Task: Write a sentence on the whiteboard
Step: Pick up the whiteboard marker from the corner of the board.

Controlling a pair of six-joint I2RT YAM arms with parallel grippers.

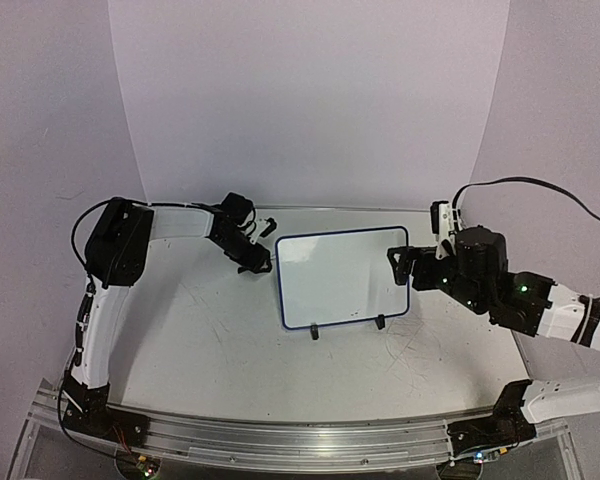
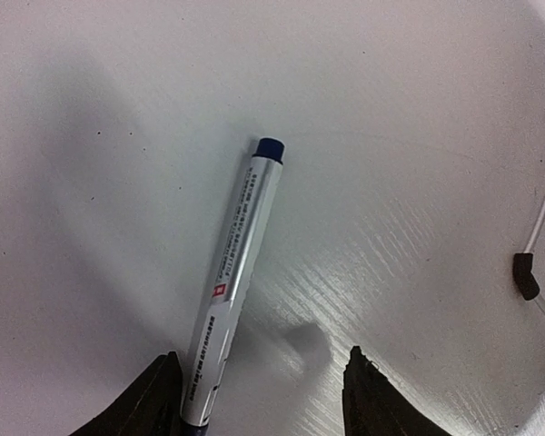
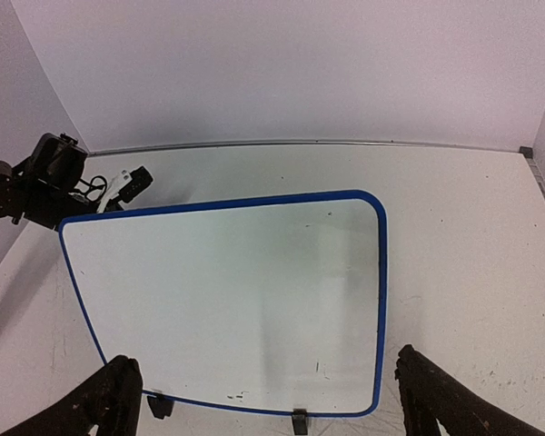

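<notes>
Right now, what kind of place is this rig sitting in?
Most likely a lab bench cell for robot recordings: plain white backdrop panels wall in the tabletop, the left arm and right arm are bolted to an aluminium rail, and the props are a small whiteboard and a marker.

The whiteboard [image 1: 342, 278] blocks the middle of the table [image 1: 220, 350]; open surface runs in front of it. A marker [image 2: 232, 291] lies between the left fingers [image 2: 154, 404], just beside one.

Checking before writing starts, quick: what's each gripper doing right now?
Left gripper: open, marker between its fingers, not clamped.
Right gripper: open, empty, facing the whiteboard.
</notes>
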